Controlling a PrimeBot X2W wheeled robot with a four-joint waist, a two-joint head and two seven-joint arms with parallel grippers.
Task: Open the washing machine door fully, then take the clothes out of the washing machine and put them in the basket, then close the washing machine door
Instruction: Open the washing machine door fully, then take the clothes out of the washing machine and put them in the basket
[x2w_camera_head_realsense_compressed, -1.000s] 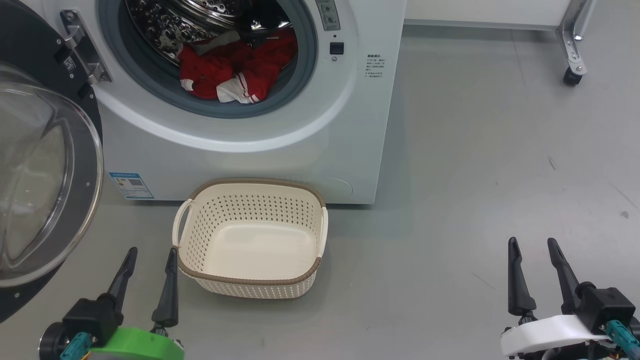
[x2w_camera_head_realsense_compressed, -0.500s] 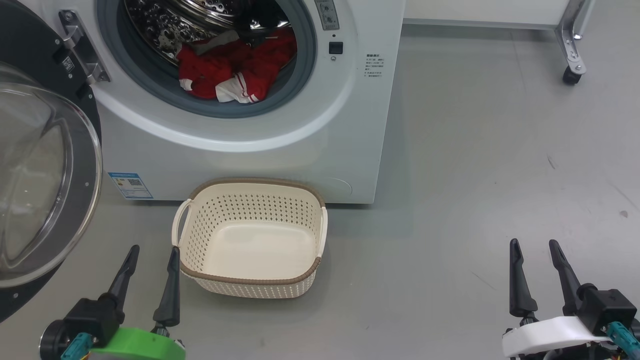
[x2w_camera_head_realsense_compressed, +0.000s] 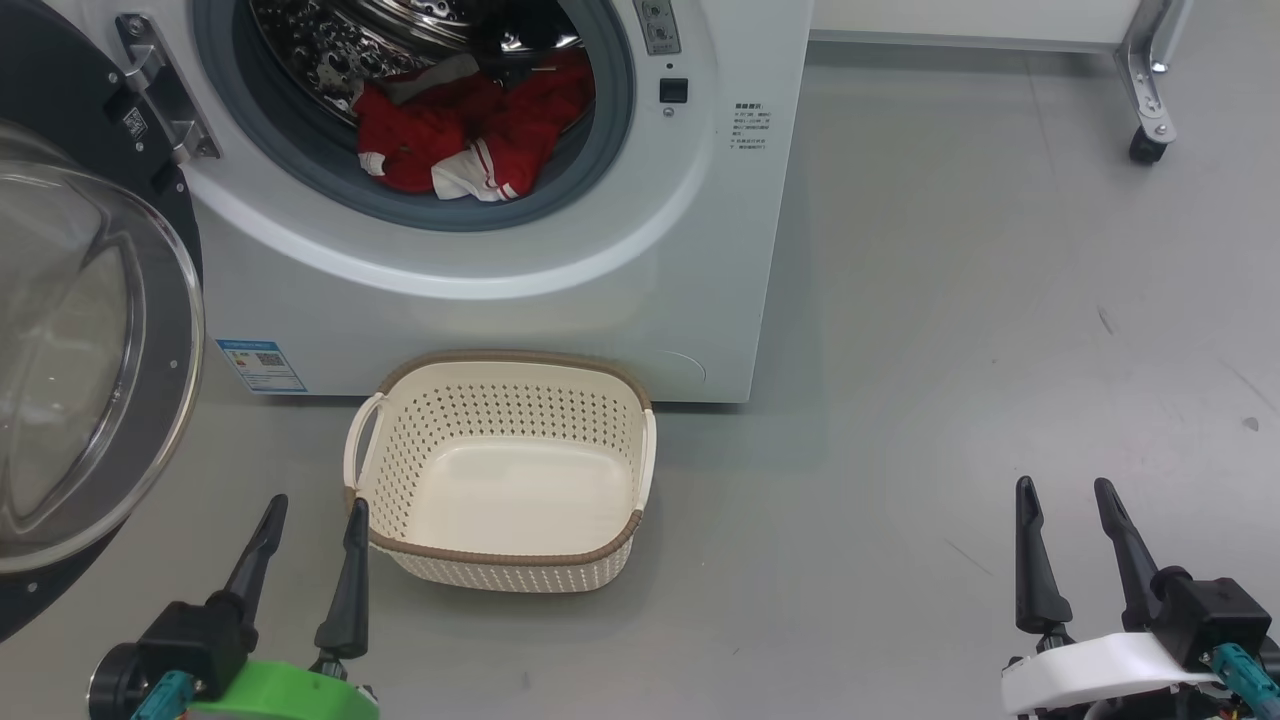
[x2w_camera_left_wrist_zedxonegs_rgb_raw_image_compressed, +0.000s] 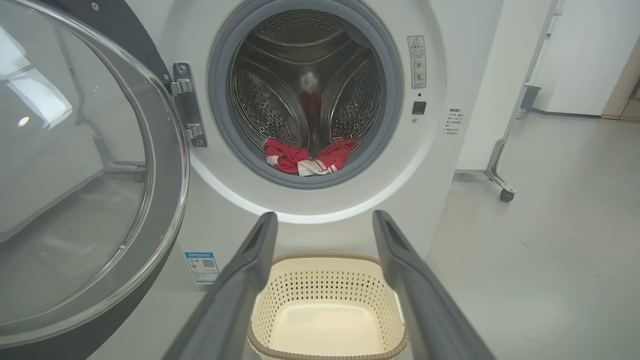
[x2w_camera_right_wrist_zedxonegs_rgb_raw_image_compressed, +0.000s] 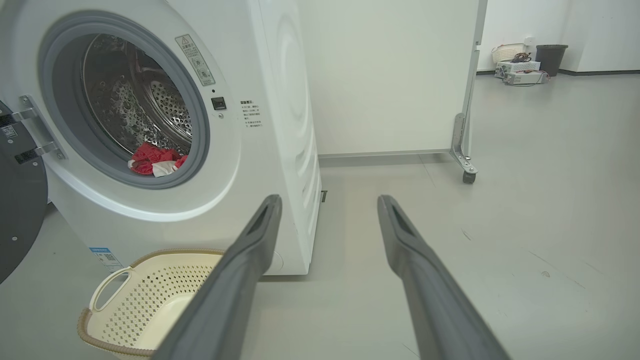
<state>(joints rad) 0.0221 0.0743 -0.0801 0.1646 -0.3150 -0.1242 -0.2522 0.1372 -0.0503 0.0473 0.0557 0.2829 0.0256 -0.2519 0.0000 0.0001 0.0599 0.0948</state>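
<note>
The white washing machine (x2w_camera_head_realsense_compressed: 640, 280) stands ahead with its door (x2w_camera_head_realsense_compressed: 90, 350) swung wide open to the left, glass bowl facing me. Red and white clothes (x2w_camera_head_realsense_compressed: 470, 135) lie at the front of the steel drum, also visible in the left wrist view as clothes (x2w_camera_left_wrist_zedxonegs_rgb_raw_image_compressed: 310, 157) and in the right wrist view as clothes (x2w_camera_right_wrist_zedxonegs_rgb_raw_image_compressed: 155, 160). The cream basket (x2w_camera_head_realsense_compressed: 400, 385) sits empty on the floor right before the machine. My left gripper (x2w_camera_head_realsense_compressed: 315, 510) is open, low beside the basket's left handle. My right gripper (x2w_camera_head_realsense_compressed: 1065, 492) is open over bare floor far to the right.
A white partition on a castor leg (x2w_camera_head_realsense_compressed: 1145, 150) stands behind the machine to the right. A dark bin (x2w_camera_right_wrist_zedxonegs_rgb_raw_image_compressed: 550, 59) and small boxes sit by the far wall. Grey floor spreads to the right of the machine.
My left gripper has shifted slightly right, toward the basket's corner. The head view has moved a little; the right gripper, clothes and basket are unchanged.
</note>
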